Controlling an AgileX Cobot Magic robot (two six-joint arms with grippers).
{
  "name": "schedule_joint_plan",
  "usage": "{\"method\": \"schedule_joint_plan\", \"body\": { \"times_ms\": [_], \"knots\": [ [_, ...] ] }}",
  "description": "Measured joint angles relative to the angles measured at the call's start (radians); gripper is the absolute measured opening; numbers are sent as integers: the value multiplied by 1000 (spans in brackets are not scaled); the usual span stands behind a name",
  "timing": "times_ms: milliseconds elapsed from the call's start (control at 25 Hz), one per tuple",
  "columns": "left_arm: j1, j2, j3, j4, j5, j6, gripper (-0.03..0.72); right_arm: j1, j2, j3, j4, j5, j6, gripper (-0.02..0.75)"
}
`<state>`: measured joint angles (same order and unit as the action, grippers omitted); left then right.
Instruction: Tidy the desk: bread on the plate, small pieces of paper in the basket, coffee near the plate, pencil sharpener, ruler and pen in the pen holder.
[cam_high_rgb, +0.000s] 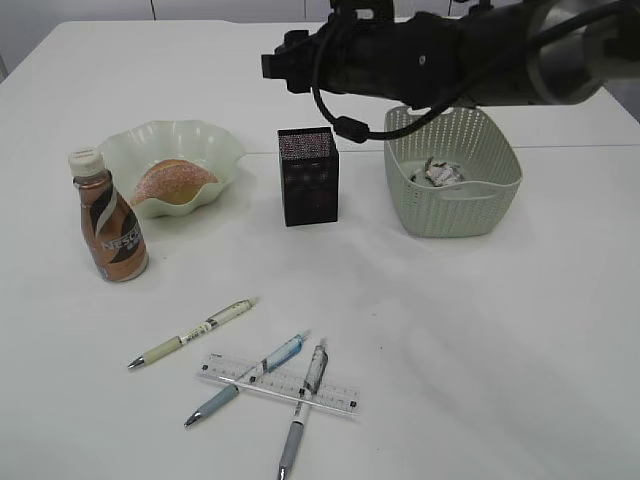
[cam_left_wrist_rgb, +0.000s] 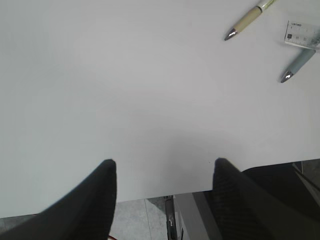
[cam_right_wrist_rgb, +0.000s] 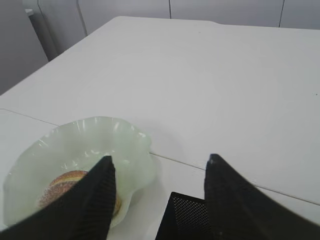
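Right now your right gripper (cam_right_wrist_rgb: 157, 172) hangs with fingers spread and empty above the black mesh pen holder (cam_high_rgb: 307, 176), and your left gripper (cam_left_wrist_rgb: 164, 172) is spread too, over bare white desk (cam_high_rgb: 480, 330). You see the sugar-dusted bread (cam_high_rgb: 172, 180) in the wavy translucent plate (cam_high_rgb: 210, 140), the coffee (cam_high_rgb: 108, 218) just beside it, crumpled paper (cam_high_rgb: 438, 174) in the perforated basket (cam_high_rgb: 455, 215), and three pens (cam_high_rgb: 190, 334) by the clear ruler (cam_high_rgb: 340, 398).

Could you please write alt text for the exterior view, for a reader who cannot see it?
A black robot arm reaches in from the upper right above a black mesh pen holder on a white desk. Bread lies in a wavy green plate behind a coffee bottle; right, a green basket holds paper scraps. In front, three pens and a clear ruler.
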<state>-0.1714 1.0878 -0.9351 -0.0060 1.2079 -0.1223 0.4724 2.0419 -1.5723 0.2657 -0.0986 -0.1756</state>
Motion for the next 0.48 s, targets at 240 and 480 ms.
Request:
{"method": "schedule_joint_plan", "body": {
  "times_ms": [240, 480],
  "knots": [
    [0, 0, 0, 0, 0, 0, 444, 0, -38, 0, 0, 72, 0, 418],
    [0, 0, 0, -2, 6, -2, 444, 0, -73, 0, 0, 214, 0, 418]
  ]
}}
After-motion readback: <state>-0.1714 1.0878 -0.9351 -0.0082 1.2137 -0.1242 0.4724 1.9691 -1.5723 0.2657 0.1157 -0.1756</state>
